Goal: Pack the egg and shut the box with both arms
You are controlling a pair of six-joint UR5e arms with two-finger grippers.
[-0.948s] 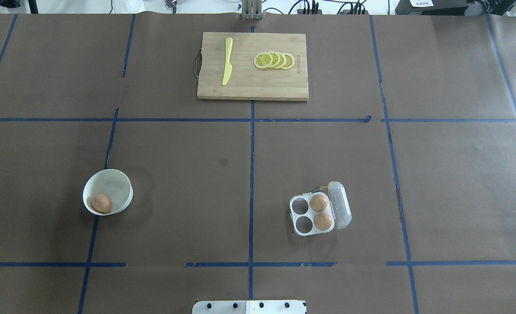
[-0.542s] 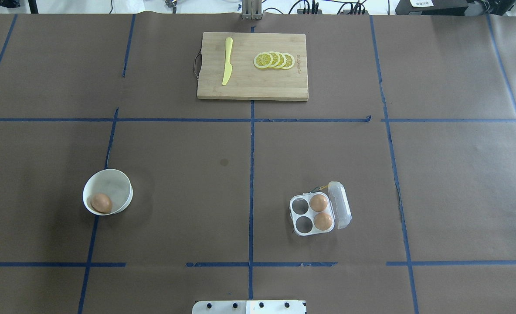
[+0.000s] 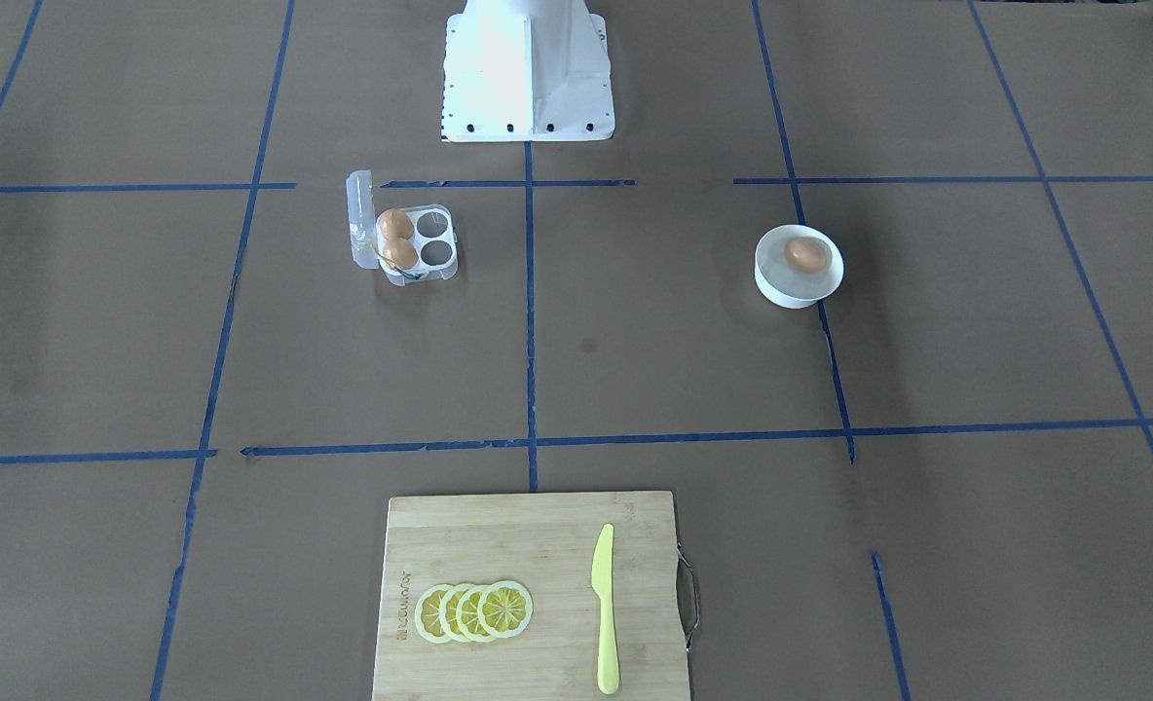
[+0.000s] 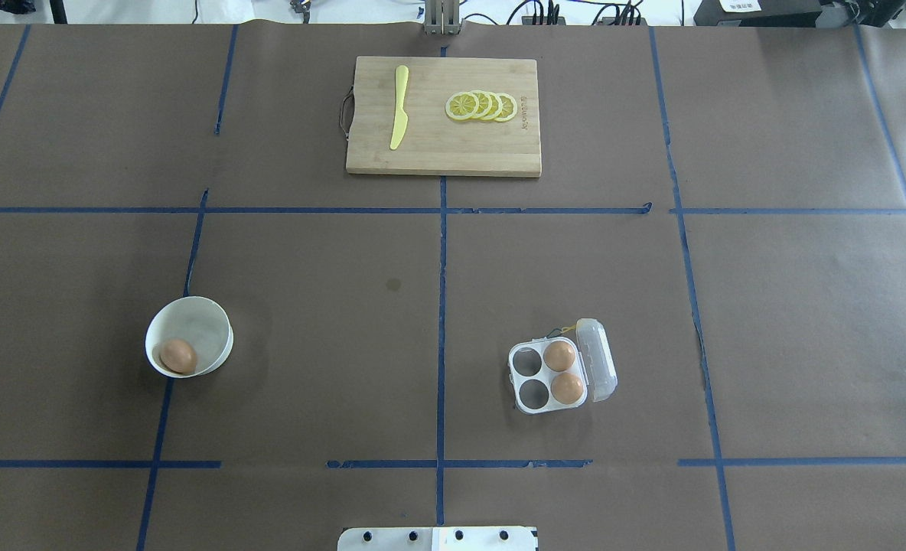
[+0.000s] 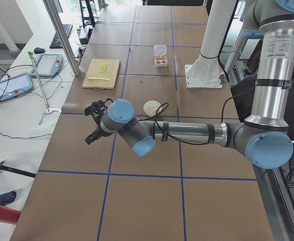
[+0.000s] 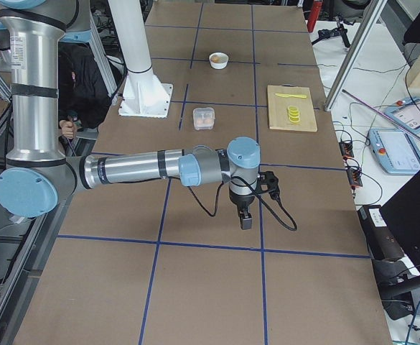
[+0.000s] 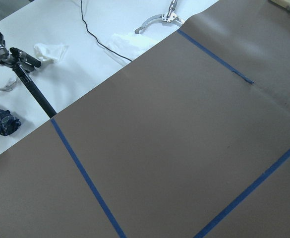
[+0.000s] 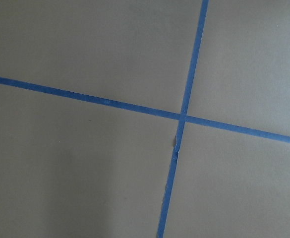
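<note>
One orange-brown egg (image 4: 178, 355) lies in a white bowl (image 4: 206, 321) at the table's left. The clear egg box (image 4: 528, 363) stands open at the right of centre. Two more eggs (image 4: 559, 356) fill its right cups, its two left cups are empty, and its lid (image 4: 598, 360) is folded out to the right. Neither gripper shows in the overhead view. The left gripper (image 5: 94, 123) hangs over bare table beyond the bowl. The right gripper (image 6: 245, 219) points down over bare table beyond the box. I cannot tell whether either is open or shut.
A wooden cutting board (image 4: 441, 157) with a yellow knife (image 4: 399, 107) and lemon slices (image 4: 481, 105) lies at the far middle. The white pedestal base (image 3: 526, 78) stands at the near edge. Blue tape lines cross the brown table cover.
</note>
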